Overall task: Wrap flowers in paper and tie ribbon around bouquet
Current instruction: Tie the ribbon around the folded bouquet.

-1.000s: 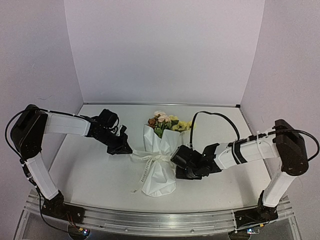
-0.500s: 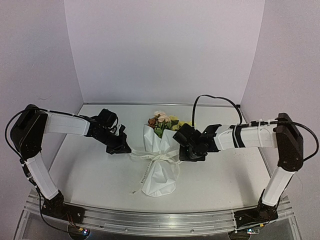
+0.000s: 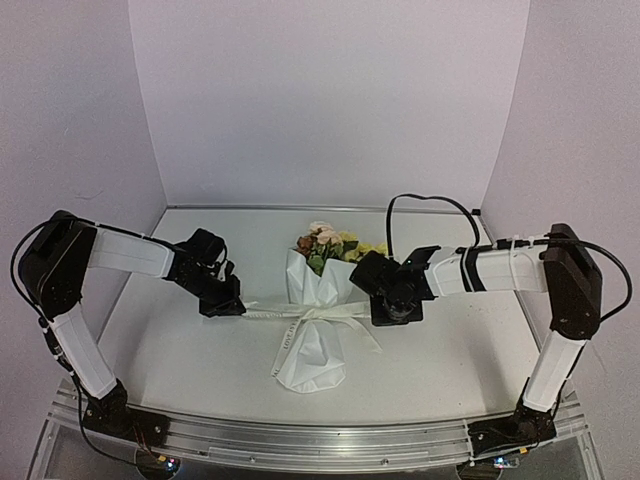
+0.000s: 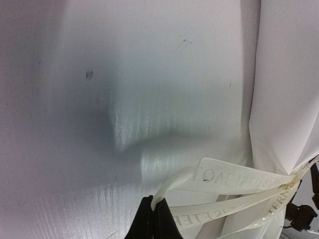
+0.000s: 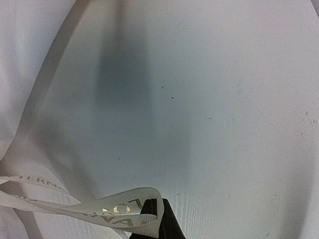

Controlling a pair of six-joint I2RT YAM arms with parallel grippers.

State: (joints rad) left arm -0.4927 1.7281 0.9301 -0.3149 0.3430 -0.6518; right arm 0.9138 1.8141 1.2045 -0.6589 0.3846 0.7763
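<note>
Your left gripper (image 3: 230,306) and right gripper (image 3: 392,316) each pinch the cream ribbon (image 3: 270,310) cinching the crumpled white-paper bouquet (image 3: 312,352) at the middle of the tabletop (image 3: 180,350).

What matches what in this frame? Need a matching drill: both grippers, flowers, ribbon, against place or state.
Things:
1. left gripper
2. right gripper
3. flowers
4. ribbon

Places or states:
A. runs across the waist of the paper
B. shut on ribbon, at the paper's left
C. shut on ribbon, at the paper's right
D. showing above the paper's far rim

Pairs: 1-B, 2-C, 3-D, 4-A
</note>
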